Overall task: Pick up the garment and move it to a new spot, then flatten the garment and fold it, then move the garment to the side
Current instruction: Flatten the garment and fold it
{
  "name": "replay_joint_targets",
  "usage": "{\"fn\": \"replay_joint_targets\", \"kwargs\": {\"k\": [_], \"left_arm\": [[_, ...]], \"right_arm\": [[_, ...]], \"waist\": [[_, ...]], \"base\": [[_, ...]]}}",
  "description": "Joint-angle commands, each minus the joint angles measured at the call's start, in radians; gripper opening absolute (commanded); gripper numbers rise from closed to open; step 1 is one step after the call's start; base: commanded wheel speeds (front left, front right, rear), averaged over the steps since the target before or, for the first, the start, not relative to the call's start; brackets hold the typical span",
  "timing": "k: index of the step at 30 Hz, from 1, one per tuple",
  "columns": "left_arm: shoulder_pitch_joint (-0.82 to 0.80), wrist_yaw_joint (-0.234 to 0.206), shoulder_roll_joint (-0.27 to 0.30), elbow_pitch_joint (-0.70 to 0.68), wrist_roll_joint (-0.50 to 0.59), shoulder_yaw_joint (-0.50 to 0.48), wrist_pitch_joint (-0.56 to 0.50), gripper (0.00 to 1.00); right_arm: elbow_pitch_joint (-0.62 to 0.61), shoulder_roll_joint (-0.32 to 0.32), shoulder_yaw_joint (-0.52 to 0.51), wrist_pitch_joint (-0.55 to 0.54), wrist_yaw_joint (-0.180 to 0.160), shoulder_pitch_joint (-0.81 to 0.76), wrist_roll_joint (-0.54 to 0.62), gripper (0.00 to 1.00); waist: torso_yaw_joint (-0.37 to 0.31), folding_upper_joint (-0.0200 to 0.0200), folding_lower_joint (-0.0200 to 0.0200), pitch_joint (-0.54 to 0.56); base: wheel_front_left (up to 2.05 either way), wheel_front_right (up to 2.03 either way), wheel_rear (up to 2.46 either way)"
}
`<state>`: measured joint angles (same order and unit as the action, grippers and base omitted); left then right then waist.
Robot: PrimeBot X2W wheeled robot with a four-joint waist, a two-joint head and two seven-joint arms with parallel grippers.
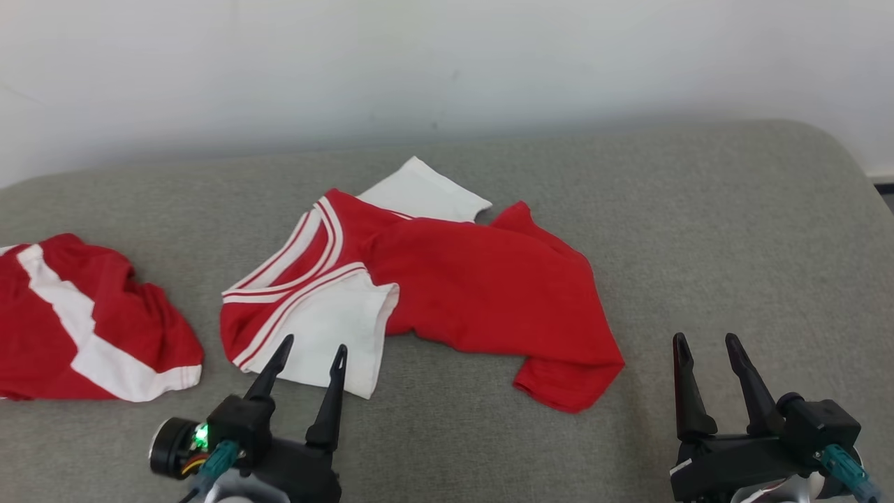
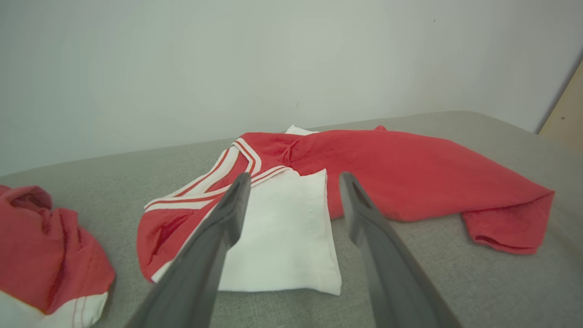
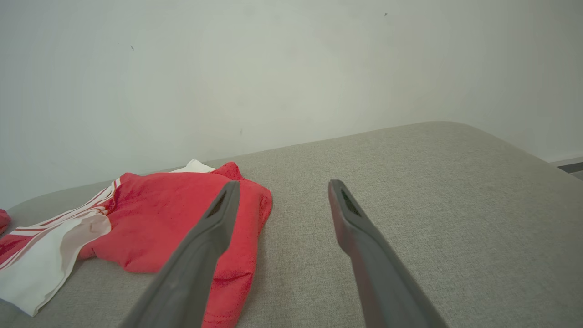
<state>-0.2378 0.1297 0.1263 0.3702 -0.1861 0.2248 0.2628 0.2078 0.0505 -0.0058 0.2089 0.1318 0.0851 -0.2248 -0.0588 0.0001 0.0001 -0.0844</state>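
Observation:
The garment (image 1: 475, 286) is a red shirt with white sleeves and a red-and-white striped collar. It lies rumpled and partly doubled over in the middle of the grey cushioned surface (image 1: 733, 230). My left gripper (image 1: 313, 344) hovers open at the near edge of its white sleeve (image 2: 282, 237), with nothing between the fingers. My right gripper (image 1: 705, 339) is open too, just right of the shirt's red hem corner (image 1: 569, 388), apart from the cloth. The wrist views show the shirt (image 2: 410, 168) (image 3: 173, 214) ahead of the open left gripper (image 2: 295, 177) and to the left of the open right gripper (image 3: 283, 183).
A second red and white piece of clothing (image 1: 91, 321) lies bunched at the far left of the surface. A pale wall (image 1: 447, 70) rises right behind the cushion. Bare grey fabric stretches to the right of the shirt, ending in a rounded corner (image 1: 831, 154).

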Motion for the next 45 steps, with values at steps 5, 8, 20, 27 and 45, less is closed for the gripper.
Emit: {"fn": "replay_joint_targets", "kwargs": {"k": [5, 8, 20, 27, 45], "left_arm": [[-0.075, -0.001, 0.031, 0.103, -0.028, 0.083, 0.003, 1.00], [-0.097, -0.001, 0.043, 0.159, -0.044, 0.117, 0.003, 1.00], [-0.144, 0.000, 0.041, 0.382, -0.087, 0.178, 0.002, 0.45], [-0.162, 0.000, 0.023, 0.361, -0.101, 0.178, 0.003, 0.00], [0.225, -0.028, 0.139, -0.056, -0.123, 0.100, 0.000, 0.00]], "right_arm": [[0.019, -0.001, 0.001, 0.013, -0.002, 0.024, -0.010, 1.00], [0.024, 0.000, 0.003, 0.022, -0.002, 0.034, -0.013, 1.00], [0.047, 0.000, -0.001, 0.034, -0.002, 0.050, -0.006, 1.00], [0.052, 0.000, -0.010, 0.030, -0.002, 0.039, 0.003, 1.00], [0.058, 0.000, -0.059, 0.036, -0.002, -0.050, -0.017, 1.00]], "waist": [[-0.061, -0.0001, -0.0001, -0.061], [-0.074, -0.0001, -0.0001, -0.070], [-0.077, -0.0001, -0.0001, -0.071], [-0.051, -0.0001, -0.0001, -0.038], [0.093, -0.0001, -0.0001, 0.066]], "base": [[0.00, 0.00, 0.00], [0.00, 0.00, 0.00], [0.00, 0.00, 0.00], [0.00, 0.00, 0.00], [0.00, 0.00, 0.00]]}}
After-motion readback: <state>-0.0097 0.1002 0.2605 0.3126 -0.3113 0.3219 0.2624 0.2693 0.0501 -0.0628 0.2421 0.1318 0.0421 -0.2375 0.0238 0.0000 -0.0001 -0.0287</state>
